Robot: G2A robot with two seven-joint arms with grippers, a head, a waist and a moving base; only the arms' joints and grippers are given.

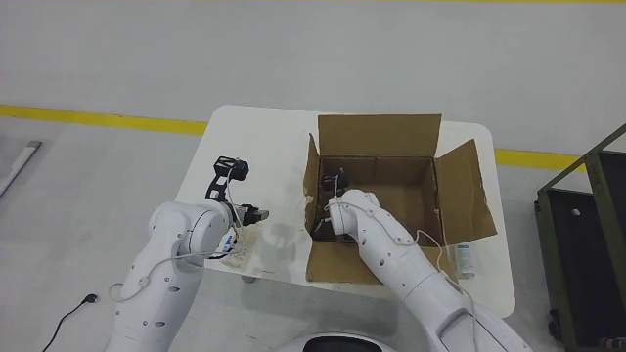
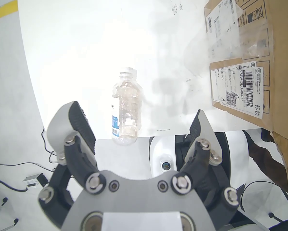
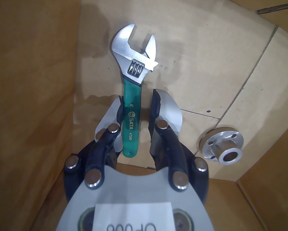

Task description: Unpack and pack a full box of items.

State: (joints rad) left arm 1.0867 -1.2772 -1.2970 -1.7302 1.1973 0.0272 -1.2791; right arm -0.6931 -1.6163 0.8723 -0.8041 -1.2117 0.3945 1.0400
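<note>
An open cardboard box [image 1: 380, 135] stands on the white table [image 1: 264, 127]. On its floor lies an adjustable wrench [image 3: 131, 111] with a green handle. My right gripper [image 3: 136, 106] is down inside the box [image 3: 206, 37], closing, its fingers on either side of the handle; one pad [image 3: 121, 111] touches it and the other stands apart. From above, the right gripper [image 1: 336, 180] shows at the box's left inner side. A clear plastic bottle [image 2: 127, 106] lies at the table's near edge. My left gripper [image 2: 137, 111] hovers open above it, holding nothing.
A round metal flange [image 3: 220, 146] lies on the box floor beside the wrench. A small white item [image 1: 465, 254] lies right of the box. A dark cart [image 1: 587, 244] stands beyond the table's right end.
</note>
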